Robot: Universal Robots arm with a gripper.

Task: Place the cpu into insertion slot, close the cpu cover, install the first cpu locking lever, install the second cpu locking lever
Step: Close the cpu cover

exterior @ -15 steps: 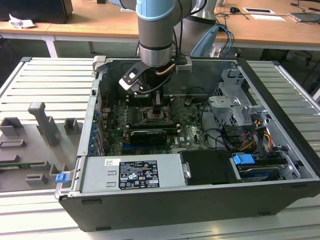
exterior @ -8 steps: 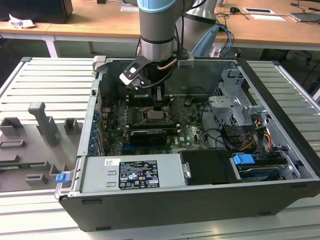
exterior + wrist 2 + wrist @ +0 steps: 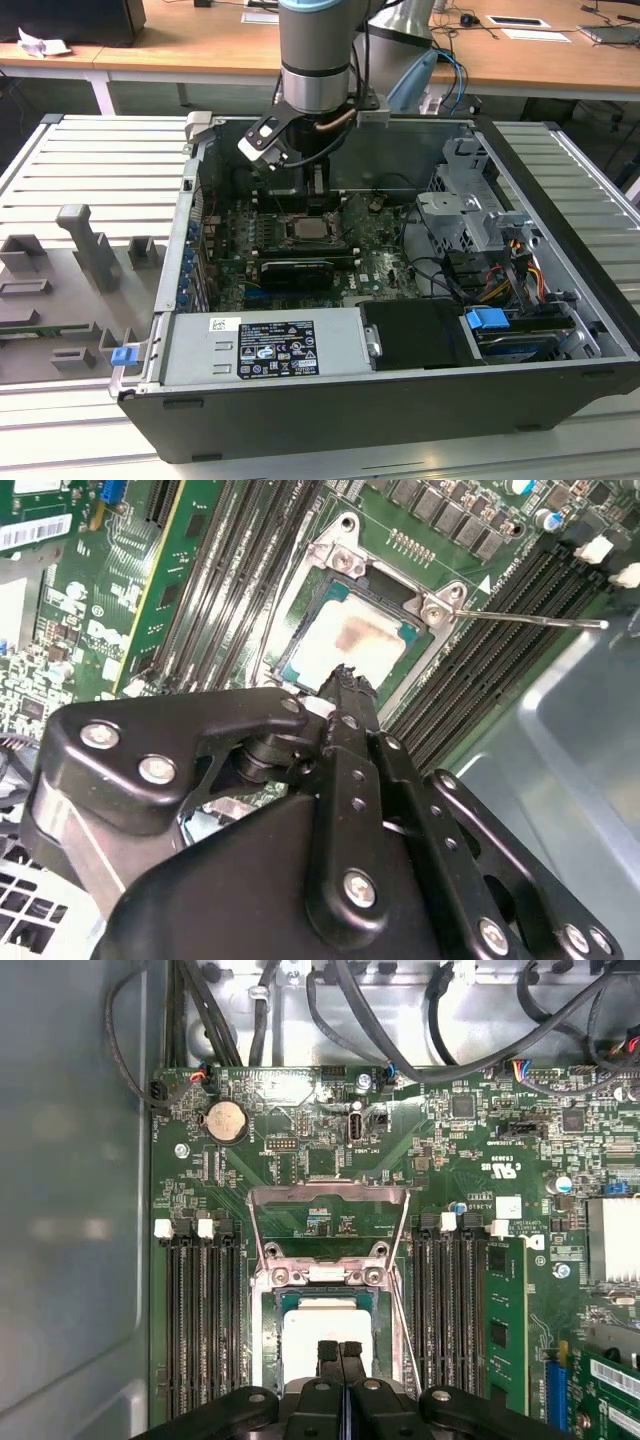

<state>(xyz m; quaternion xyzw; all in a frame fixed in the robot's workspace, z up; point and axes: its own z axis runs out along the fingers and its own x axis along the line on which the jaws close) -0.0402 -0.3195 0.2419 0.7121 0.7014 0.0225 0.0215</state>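
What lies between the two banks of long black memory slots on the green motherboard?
In the first wrist view, the grey-rimmed square insertion slot sits there, holding the pale silver square cpu, with the black end effector over it.

Just long wooden desks [image 3: 180,55] out back with some papers [image 3: 535,33], ribbed grey metal bench [image 3: 80,170] up front.
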